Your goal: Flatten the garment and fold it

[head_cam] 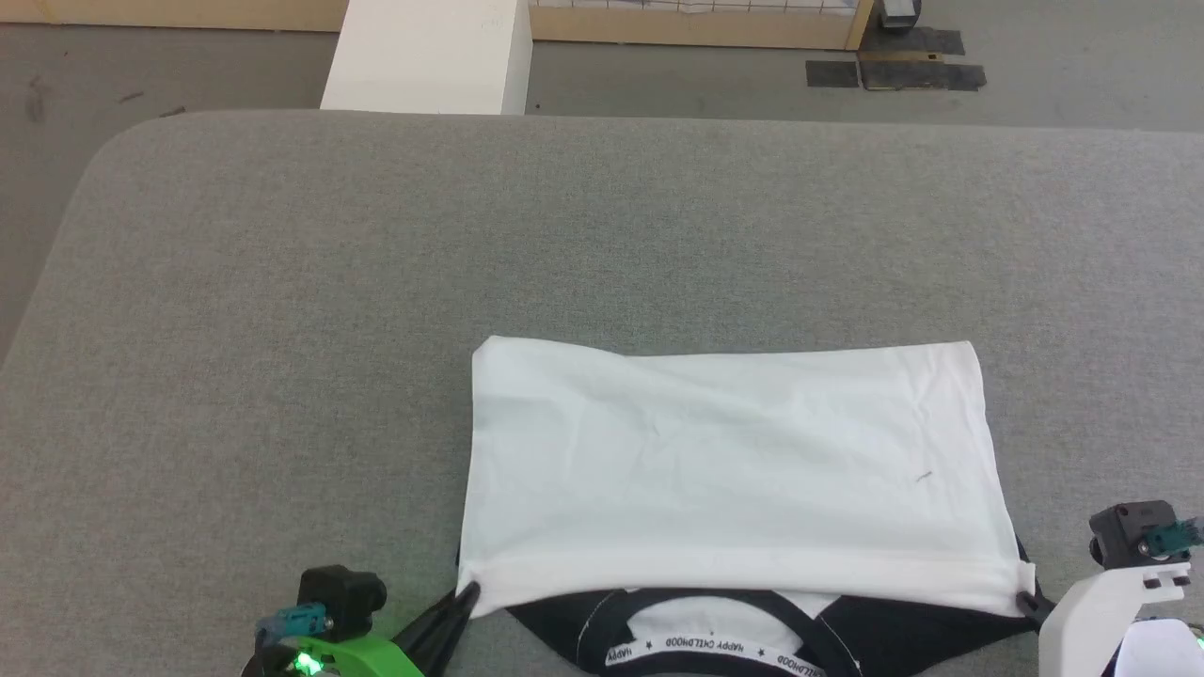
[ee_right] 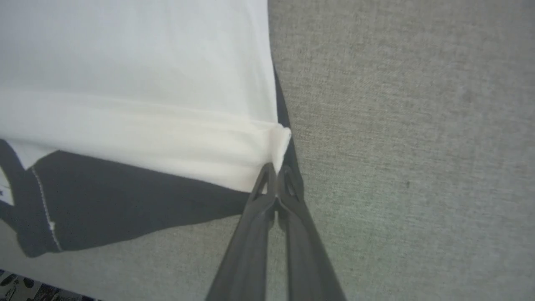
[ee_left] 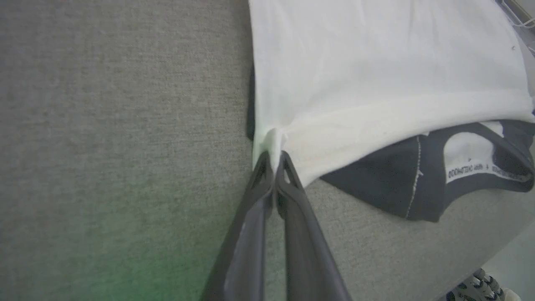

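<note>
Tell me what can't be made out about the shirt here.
Head view: the garment has its white layer folded over, hiding whatever is beneath.
Head view: the neckband runs off the bottom edge.
Right wrist view: the black shoulder is cut by the left edge.

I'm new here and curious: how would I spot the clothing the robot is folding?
Look at the wide grey table; near its closest edge lies the garment. It's the white cloth with black shoulders and a lettered neckband.
</note>
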